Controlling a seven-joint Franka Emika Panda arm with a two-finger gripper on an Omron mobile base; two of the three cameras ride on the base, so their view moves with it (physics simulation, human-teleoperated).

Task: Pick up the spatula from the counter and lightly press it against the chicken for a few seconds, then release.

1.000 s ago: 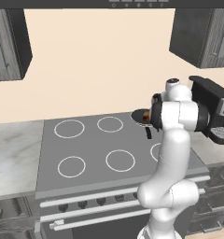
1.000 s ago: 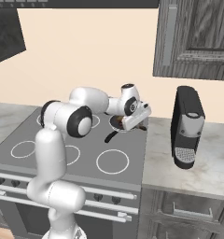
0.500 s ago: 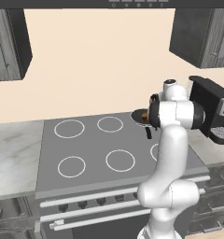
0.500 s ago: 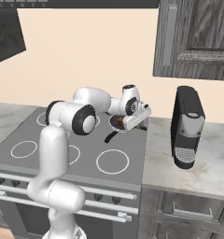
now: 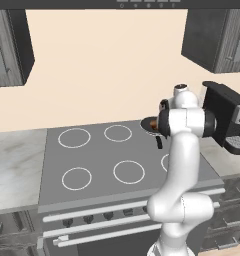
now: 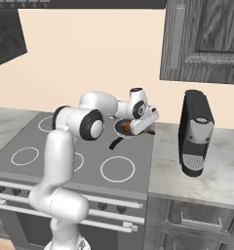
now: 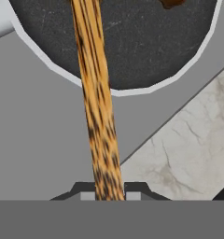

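Left of the pincer (image 7: 108,191): the grey stove top (image 7: 34,130) is lying bare.

The pincer is pinching the spatula (image 7: 97,112) at the low end of its handle, jaws pressed in on the wood with no gap showing. The shaft is running straight ahead from the pincer, crossing the light rim and reaching out over the dark pan (image 7: 146,42). The blade end is running off the hand view, so I can't tell whether it's touching anything.

The spatula is looking like a flat wooden stick: orange-brown, dark streaked grain, roughly even width along the visible length.

Ahead and slightly right of the pincer, a brown scrap of chicken (image 7: 172,3) is sitting in the pan, just beside the shaft line.

Right of the pincer: the marble tabletop (image 7: 188,144) is starting at the stove edge. The coffee machine (image 6: 196,132) is standing well apart.

My read: pickup is done and we're sitting in the press step, or just short of contact. The next move is calling for gentle downward load on the chicken, a short hold, then easing off and releasing.
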